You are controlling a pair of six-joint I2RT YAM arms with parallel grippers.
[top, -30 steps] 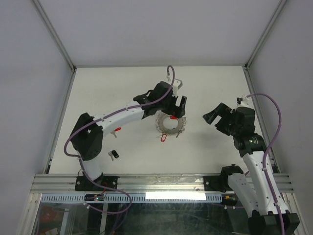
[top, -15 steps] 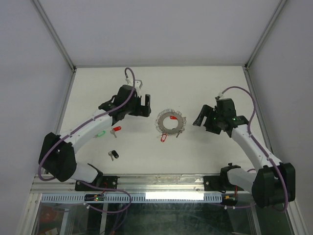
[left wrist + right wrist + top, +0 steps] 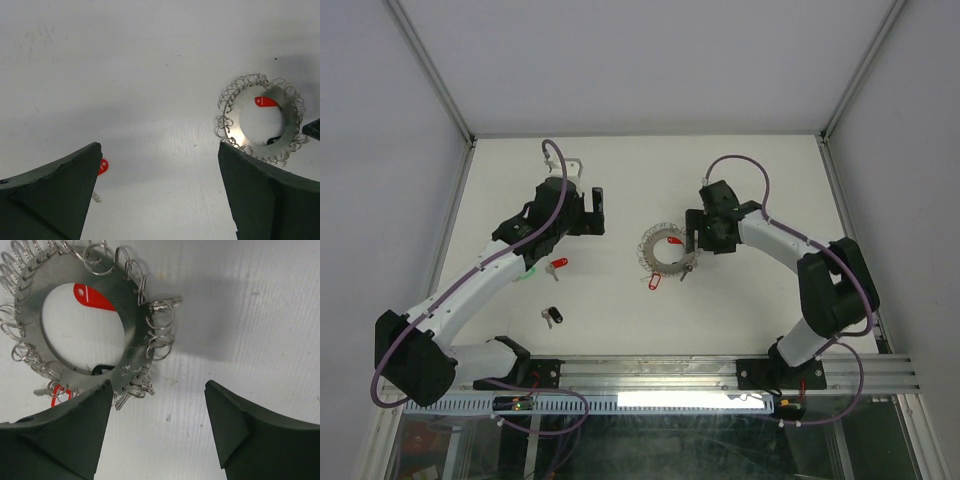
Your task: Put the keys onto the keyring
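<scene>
My left gripper [image 3: 160, 147] and right gripper [image 3: 157, 390] gape empty; closing the right on the keyring [image 3: 129, 340], mid-frame in the top view, could snag its wire loops [image 3: 160, 335] and drag it.

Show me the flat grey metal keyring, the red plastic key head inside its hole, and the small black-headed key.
Flat grey metal keyring [image 3: 132, 340]: right wrist view, flat band.
Red plastic key head [image 3: 265, 102]: left wrist view, its middle.
Small black-headed key [image 3: 556, 317]: top view, black head.
</scene>
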